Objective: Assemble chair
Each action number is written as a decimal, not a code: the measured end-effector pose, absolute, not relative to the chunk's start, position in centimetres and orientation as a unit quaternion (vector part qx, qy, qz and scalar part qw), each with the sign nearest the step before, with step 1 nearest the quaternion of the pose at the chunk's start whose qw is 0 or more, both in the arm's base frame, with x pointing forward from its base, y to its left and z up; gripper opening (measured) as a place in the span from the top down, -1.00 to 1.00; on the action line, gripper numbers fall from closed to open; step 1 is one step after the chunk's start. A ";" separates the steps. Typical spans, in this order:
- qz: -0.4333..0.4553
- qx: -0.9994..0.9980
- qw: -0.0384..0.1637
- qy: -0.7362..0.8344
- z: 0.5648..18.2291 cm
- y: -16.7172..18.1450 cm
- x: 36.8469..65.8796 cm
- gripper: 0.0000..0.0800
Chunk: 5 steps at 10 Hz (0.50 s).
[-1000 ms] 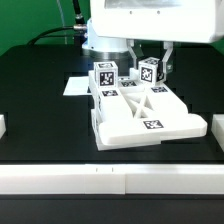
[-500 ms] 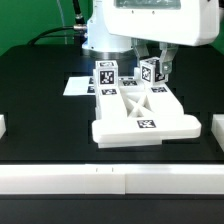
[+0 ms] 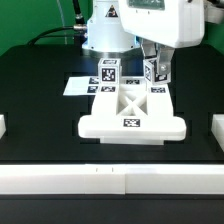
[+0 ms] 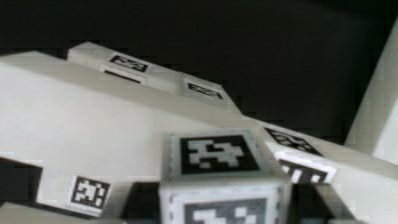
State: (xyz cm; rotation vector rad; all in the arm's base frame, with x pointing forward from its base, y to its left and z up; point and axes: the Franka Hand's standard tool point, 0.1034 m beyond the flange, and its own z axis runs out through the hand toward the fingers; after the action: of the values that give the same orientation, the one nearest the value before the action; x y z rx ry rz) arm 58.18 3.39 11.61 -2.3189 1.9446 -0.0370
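While the gripper (image 3: 155, 68) hangs low over the black table (image 3: 40, 100), its jaws look clamped on 1 tagged post (image 3: 154, 71) of the white chair (image 3: 132, 112), which rests on the table under the jaws, 2nd post (image 3: 108, 73) just beside.

My arm (image 3: 150, 20) is cut off by the top edge of the exterior view. My gripper (image 3: 156, 62) sits low over a tagged cube (image 3: 157, 72), and my fingertips are clamped on it. The marker board (image 3: 78, 86) is partly hidden behind the chair (image 3: 130, 110). In the wrist view the chair (image 4: 107, 110) is blurry and runs off the edges. A big tagged block (image 4: 222, 185) is cut off too, maybe one cube.
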 end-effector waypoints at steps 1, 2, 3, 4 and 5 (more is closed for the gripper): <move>-0.010 -0.755 0.059 0.653 11.6 3.5 58.2 0.28; -0.007 -0.734 0.062 0.677 11.6 3.6 58.2 0.28; -0.007 -0.730 0.062 0.681 11.6 3.6 58.2 0.28; -0.007 -0.731 0.062 0.679 11.6 3.6 58.2 0.03; -0.007 -0.732 0.062 0.679 11.6 3.6 58.2 -0.32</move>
State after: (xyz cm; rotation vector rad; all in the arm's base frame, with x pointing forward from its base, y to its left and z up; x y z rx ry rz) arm 58.16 3.64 11.59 -2.2131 2.0522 -0.0205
